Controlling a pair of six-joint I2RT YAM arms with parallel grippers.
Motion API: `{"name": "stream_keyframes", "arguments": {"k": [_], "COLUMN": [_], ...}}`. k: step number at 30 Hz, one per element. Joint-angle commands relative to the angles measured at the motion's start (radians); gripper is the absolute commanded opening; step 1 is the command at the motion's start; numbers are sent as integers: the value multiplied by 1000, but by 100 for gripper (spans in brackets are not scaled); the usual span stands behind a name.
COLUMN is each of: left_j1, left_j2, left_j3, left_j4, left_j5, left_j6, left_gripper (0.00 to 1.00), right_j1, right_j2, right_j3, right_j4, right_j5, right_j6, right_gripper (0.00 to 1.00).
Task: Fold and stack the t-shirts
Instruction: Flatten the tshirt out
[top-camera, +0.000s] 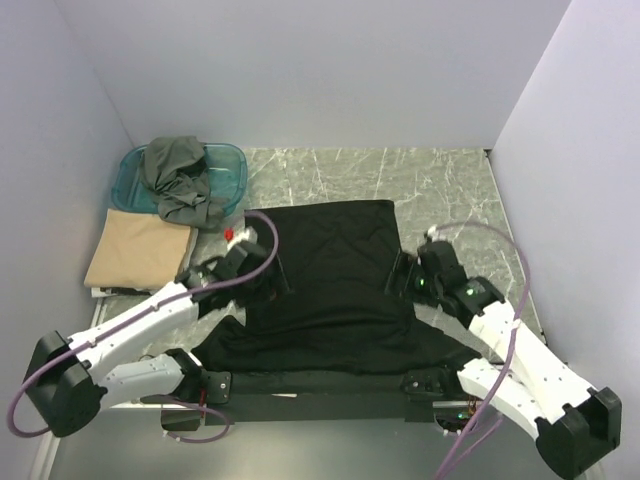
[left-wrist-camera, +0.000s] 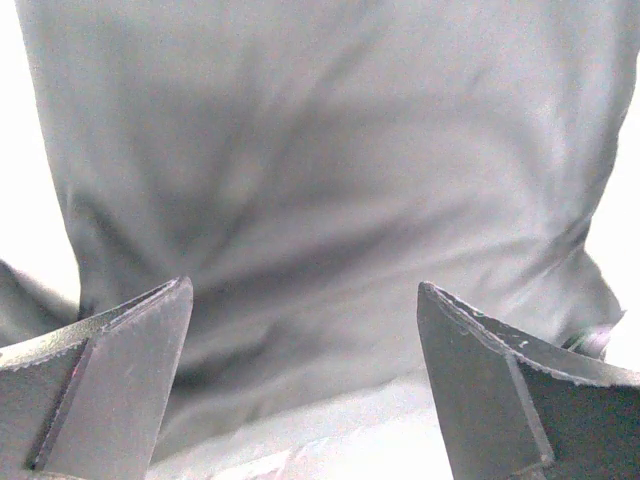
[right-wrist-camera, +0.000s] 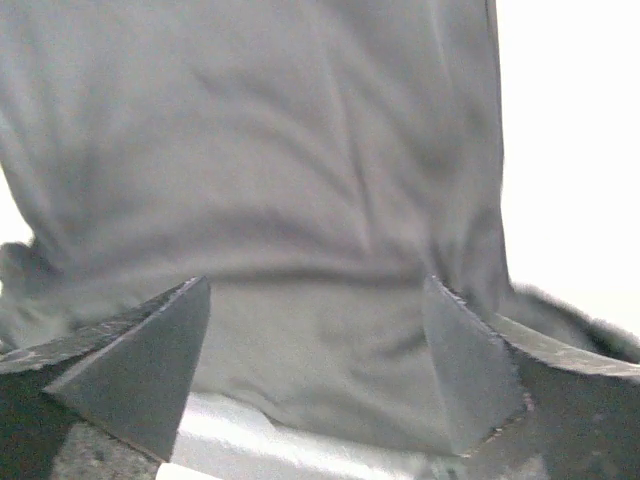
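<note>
With the black t-shirt (top-camera: 335, 270) spread flat on the table (top-camera: 440, 180), folding is in hand: left gripper (top-camera: 258, 278) and right gripper (top-camera: 403, 277) flank its sides (jaws wide, nothing held) and must next pinch the edges.

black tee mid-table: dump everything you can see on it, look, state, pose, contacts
The black soft cloth t-shirt lies flat, mid-table, on the grey marbled tabletop. Matte fabric, light wrinkles. Its far part is a neat rectangle with a straight far edge; the near part flares wider to both sides, likely the sleeves, and reaches the table's near edge. The left gripper sits at its left edge and the right gripper at its right edge, both with jaws open, nothing clamped.
</note>
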Motion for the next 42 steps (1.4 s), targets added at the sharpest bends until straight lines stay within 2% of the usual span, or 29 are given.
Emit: {"name": "stream_keyframes", "arguments": {"k": [1, 3, 8, 12, 16, 21, 23, 24, 26, 27, 31, 36, 42], "left_j1": [43, 107, 221, 288, 356, 432, 453, 454, 454, 454, 475, 480, 480], "left_j2": [65, 169, 437, 591, 729, 864, 915, 926, 952, 959, 1005, 1018, 1048], "left_j3": [203, 267, 475, 583, 688, 745, 764, 769, 781, 785, 804, 779, 802], "left_j4": [5, 12, 44, 60, 54, 92, 102, 115, 118, 123, 107, 146, 159], "left_j5": [-229, -289, -319, -335, -334, -287, -231, -225, -225, -226, -228, -200, -168], "left_j6": [64, 100, 178, 203, 223, 259, 265, 272, 279, 282, 282, 304, 321], "left_gripper": [99, 99, 99, 99, 99, 99, 91, 84, 78, 70, 54, 48, 35], "right_j1": [-6, -26, -130, -258, -276, -281, -284, -285, -288, -290, -290, -292, -292], "right_j2": [81, 145, 365, 529, 708, 823, 851, 876, 899, 920, 974, 1038, 1144], "right_j3": [150, 236, 376, 451, 564, 667, 701, 713, 739, 747, 802, 834, 911], "right_j4": [103, 151, 253, 319, 298, 295, 287, 283, 280, 280, 261, 254, 223], "right_j5": [132, 126, 155, 4, 29, 75, 83, 85, 86, 88, 82, 82, 73], "right_j6": [-75, -121, -175, -188, -231, -259, -265, -267, -268, -270, -277, -287, -311], "right_gripper": [96, 97, 100, 100, 100, 99, 98, 97, 97, 97, 93, 90, 86]}}
